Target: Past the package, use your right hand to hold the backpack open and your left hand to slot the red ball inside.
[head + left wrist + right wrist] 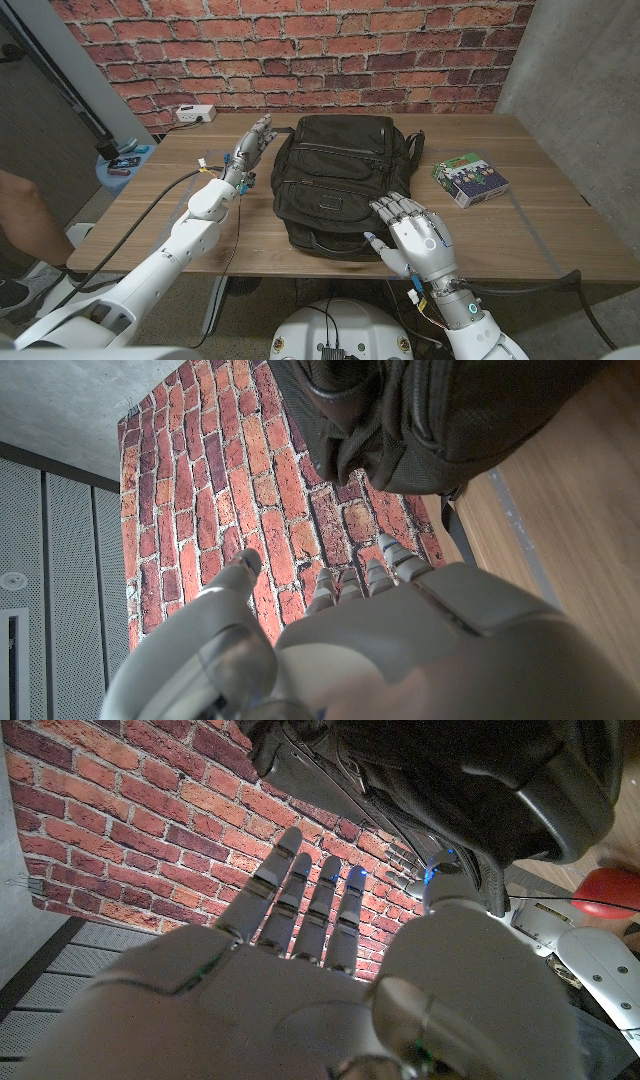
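A black backpack (340,180) lies flat in the middle of the table, also seen in the wrist views (430,420) (450,770). My left hand (255,140) (380,630) hovers by the bag's far left corner with fingers stretched out and nothing in them. At the bag's near right corner, by its handle, my right hand (415,235) (320,960) has its fingers slightly curled and holds nothing. The red ball (610,890) shows in the right wrist view beside my left arm. The green package (472,180) lies to the right of the bag.
A white power strip (195,113) sits at the table's far left edge. Cables (170,195) trail along my left arm over the table. A blue stand with small items (125,160) and a person's leg (25,215) are left of the table.
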Action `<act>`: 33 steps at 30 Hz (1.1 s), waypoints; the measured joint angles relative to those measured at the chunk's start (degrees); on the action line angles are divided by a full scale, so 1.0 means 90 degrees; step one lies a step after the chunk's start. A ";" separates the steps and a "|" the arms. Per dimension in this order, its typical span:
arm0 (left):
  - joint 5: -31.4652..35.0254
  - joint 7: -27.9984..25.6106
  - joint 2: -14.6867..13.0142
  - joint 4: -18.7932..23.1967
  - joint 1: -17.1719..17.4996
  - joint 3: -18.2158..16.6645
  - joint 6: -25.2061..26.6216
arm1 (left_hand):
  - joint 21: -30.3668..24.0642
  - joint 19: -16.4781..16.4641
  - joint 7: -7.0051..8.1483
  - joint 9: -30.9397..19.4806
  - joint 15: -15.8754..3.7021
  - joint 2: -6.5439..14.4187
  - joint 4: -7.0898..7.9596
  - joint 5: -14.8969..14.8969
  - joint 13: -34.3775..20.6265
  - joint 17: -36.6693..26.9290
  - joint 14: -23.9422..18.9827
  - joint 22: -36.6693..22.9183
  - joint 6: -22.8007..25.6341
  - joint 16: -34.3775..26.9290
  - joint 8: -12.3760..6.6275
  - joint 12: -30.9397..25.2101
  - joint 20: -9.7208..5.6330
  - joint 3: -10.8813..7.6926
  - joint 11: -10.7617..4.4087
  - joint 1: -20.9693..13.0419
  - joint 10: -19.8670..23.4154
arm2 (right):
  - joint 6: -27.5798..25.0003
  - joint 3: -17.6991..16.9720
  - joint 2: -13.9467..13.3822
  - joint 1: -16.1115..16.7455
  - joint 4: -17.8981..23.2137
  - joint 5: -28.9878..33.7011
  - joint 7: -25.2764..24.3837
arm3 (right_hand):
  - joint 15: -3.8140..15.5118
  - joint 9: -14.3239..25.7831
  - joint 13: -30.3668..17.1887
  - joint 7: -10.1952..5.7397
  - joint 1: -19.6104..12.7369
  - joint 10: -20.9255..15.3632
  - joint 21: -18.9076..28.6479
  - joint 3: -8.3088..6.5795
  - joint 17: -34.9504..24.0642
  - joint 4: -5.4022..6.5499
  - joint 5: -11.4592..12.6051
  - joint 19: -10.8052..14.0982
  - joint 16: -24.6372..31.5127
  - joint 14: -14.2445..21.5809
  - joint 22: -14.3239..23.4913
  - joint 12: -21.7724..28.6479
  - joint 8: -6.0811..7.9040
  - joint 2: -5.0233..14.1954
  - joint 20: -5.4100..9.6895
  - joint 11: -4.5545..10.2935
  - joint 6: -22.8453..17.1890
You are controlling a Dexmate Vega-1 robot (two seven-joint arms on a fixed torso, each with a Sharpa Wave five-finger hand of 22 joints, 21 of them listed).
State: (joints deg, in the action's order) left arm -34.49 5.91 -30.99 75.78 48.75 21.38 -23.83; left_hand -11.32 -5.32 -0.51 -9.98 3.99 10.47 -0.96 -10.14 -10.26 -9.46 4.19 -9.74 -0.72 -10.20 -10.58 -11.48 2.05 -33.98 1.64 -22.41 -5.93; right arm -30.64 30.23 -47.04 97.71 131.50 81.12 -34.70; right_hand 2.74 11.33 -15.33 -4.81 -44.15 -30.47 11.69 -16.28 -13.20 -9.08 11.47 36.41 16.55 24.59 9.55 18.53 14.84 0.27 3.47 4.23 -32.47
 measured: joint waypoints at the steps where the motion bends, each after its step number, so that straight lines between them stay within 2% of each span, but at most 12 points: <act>1: 0.0002 -0.0021 -0.0005 0.0029 0.0018 0.0001 0.0010 | 0.0000 0.0000 0.0000 0.0000 0.0000 0.0000 0.0000 0.0000 0.0000 0.0000 0.0000 0.0000 0.0000 0.0000 0.0000 0.0000 0.0000 0.0000 0.0000 0.0000 0.0000 | -0.0001 0.0012 -0.0012 -0.0019 -0.0045 -0.0038 -0.0057 | 0.0000 0.0000 0.0000 0.0000 -0.0006 0.0000 0.0000 0.0000 0.0000 0.0000 0.0000 0.0000 0.0000 0.0000 0.0000 0.0000 0.0000 0.0006 0.0000 0.0000 0.0000; 13: 0.0030 -0.0140 -0.0038 0.0258 0.0169 0.0002 0.0064 | 0.0000 0.0000 0.0000 0.0000 0.0000 0.0000 0.0000 0.0000 0.0000 0.0000 0.0000 0.0000 0.0000 0.0000 0.0000 0.0000 0.0000 0.0000 0.0000 0.0000 -0.0001 | -0.0003 0.0135 -0.0054 -0.0171 -0.0363 -0.0355 -0.0642 | -0.0023 0.0000 -0.0029 -0.0056 -0.0141 -0.0125 0.0000 0.0001 -0.0059 -0.0001 0.0024 0.0080 0.0030 0.0119 0.0000 0.0085 -0.0001 -0.0029 -0.0008 0.0005 -0.0147; 17: 0.0044 -0.0185 -0.0046 0.0319 0.0207 0.0001 0.0068 | 0.0000 0.0000 0.0000 0.0000 0.0000 0.0000 0.0000 0.0000 0.0000 0.0000 0.0000 0.0000 0.0000 0.0000 0.0000 0.0000 0.0000 0.0000 0.0000 0.0000 -0.0001 | -0.0004 0.0203 -0.0067 -0.0238 -0.0480 -0.0422 -0.0792 | 0.0000 0.0000 -0.0028 -0.0064 -0.0259 -0.0159 0.0000 0.0023 -0.0047 -0.0048 0.0024 0.0080 0.0030 0.0160 0.0000 0.0109 -0.0001 -0.0061 -0.0008 0.0001 -0.0205; 22: 0.0049 -0.0234 -0.0048 0.0363 0.0246 -0.0010 0.0068 | 0.0000 0.0000 0.0000 0.0000 0.0000 0.0000 0.0000 0.0000 0.0000 0.0000 0.0000 0.0000 0.0000 0.0000 0.0000 0.0000 0.0000 0.0001 0.0000 0.0000 -0.0001 | -0.0023 0.0342 -0.0081 -0.0366 -0.0638 -0.0460 -0.0947 | -0.0029 -0.0001 -0.0048 -0.0056 -0.0430 -0.0222 0.0000 -0.0018 -0.0041 -0.0088 0.0044 0.0113 0.0030 0.0198 0.0000 0.0110 -0.0001 -0.0113 0.0025 0.0062 -0.0215; 25: 0.0049 -0.0246 -0.0048 0.0380 0.0260 -0.0015 0.0069 | 0.0000 0.0000 0.0000 0.0000 0.0000 0.0000 -0.0047 0.0000 0.0000 0.0000 0.0000 0.0000 0.0000 0.0000 0.0000 0.0000 0.0000 0.0008 0.0000 0.0001 -0.0001 | -0.0044 0.0382 -0.0082 -0.0403 -0.0682 -0.0467 -0.1016 | -0.0023 -0.0001 -0.0058 -0.0056 -0.0611 -0.0298 0.0000 -0.0010 -0.0041 -0.0151 0.0074 0.0160 0.0030 0.0254 0.0000 0.0168 -0.0001 -0.0161 -0.0021 0.0138 -0.0215; 33: 0.0049 -0.0265 -0.0052 0.0432 0.0303 -0.0034 0.0069 | 0.0000 -0.0026 -0.0015 0.0000 0.0000 0.0026 -0.0046 0.0000 0.0000 0.0000 0.0000 0.0000 0.0015 0.0000 0.0000 0.0000 0.0026 0.0008 -0.0036 -0.0026 0.0035 | -0.0084 0.0551 -0.0042 -0.0575 -0.0852 -0.0493 -0.1223 | 0.0008 -0.0001 -0.0051 -0.0149 -0.0998 -0.0597 0.0000 -0.0010 -0.0011 -0.0151 0.0123 0.0193 0.0074 0.0419 0.0000 0.0273 -0.0001 -0.0226 0.0012 0.0256 -0.0378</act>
State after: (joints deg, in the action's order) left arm -34.05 3.53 -31.46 79.66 51.47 21.07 -23.21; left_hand -11.32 -5.56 -0.65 -9.98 3.99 10.70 -1.37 -10.14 -10.26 -9.46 4.19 -9.74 -0.59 -10.20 -10.58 -11.48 2.29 -33.91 1.32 -22.64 -5.62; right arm -31.39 35.19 -47.42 92.54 123.83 76.68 -45.71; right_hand 2.82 11.32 -15.79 -6.15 -53.14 -35.84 11.69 -16.37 -13.30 -10.44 12.57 38.15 17.21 28.35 9.55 20.99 14.82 -1.77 3.58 6.53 -35.87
